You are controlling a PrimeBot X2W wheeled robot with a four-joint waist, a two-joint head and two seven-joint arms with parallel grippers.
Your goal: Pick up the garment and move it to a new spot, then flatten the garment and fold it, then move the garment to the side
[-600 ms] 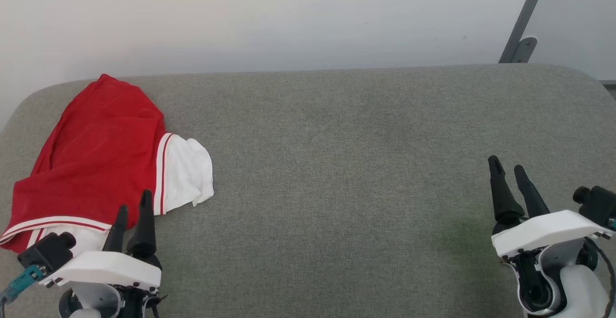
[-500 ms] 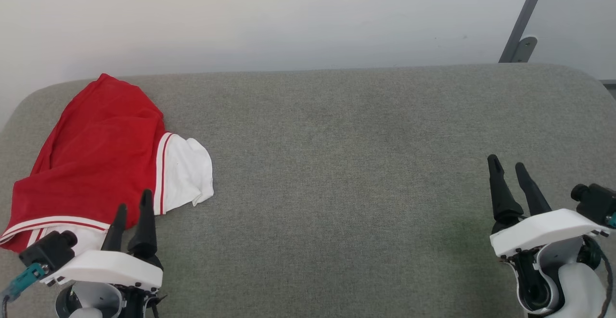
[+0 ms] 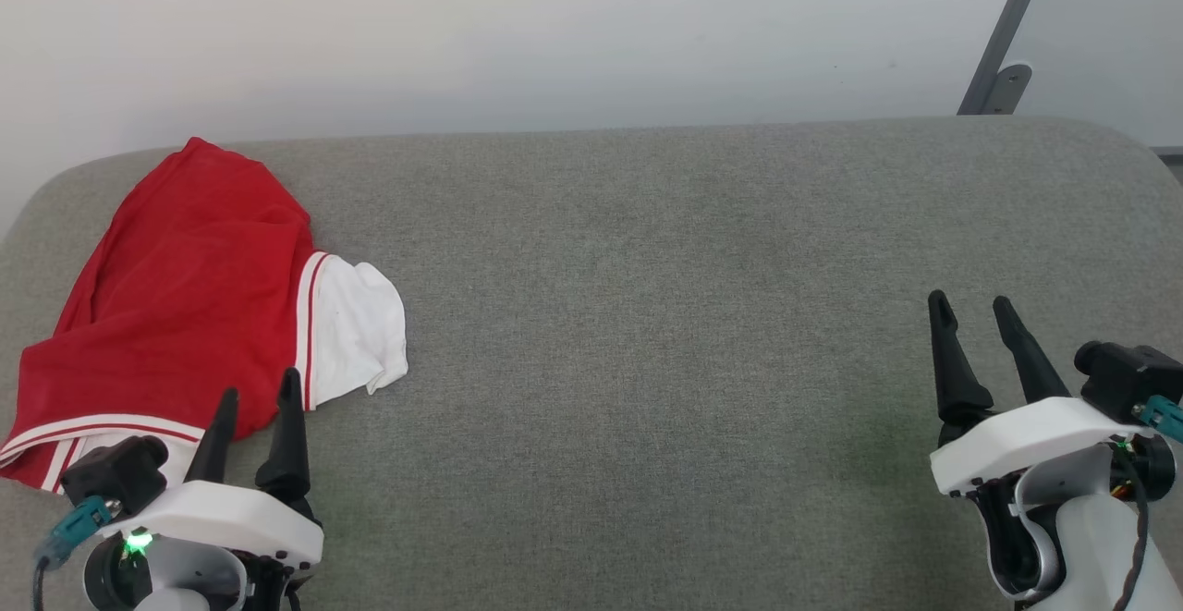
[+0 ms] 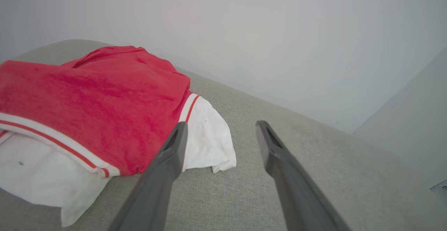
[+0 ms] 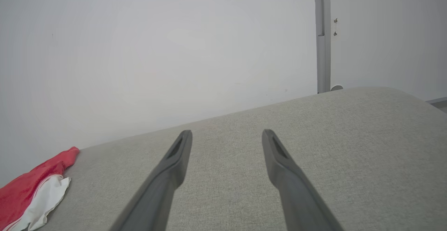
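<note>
At the far left of the grey padded surface [image 3: 647, 315] lies the garment [image 3: 185, 297], a rumpled red heap rather than a neat fold. We judge that the task is barely begun: lifting it to a new spot, flattening, folding and setting it aside all seem left to do. Its long axis runs from the near-left corner, where the striped trim and one white sleeve lie, up to a red tip by the far edge, leaning slightly right. The other white sleeve points right, toward the middle, and we see no print. Just beside its near edge we find the left gripper [image 3: 260, 383], fingers spread and empty; we cannot tell whether it touches the cloth. Far right, well apart from the garment, the right gripper [image 3: 969, 299] is likewise spread and empty over bare fabric.
</note>
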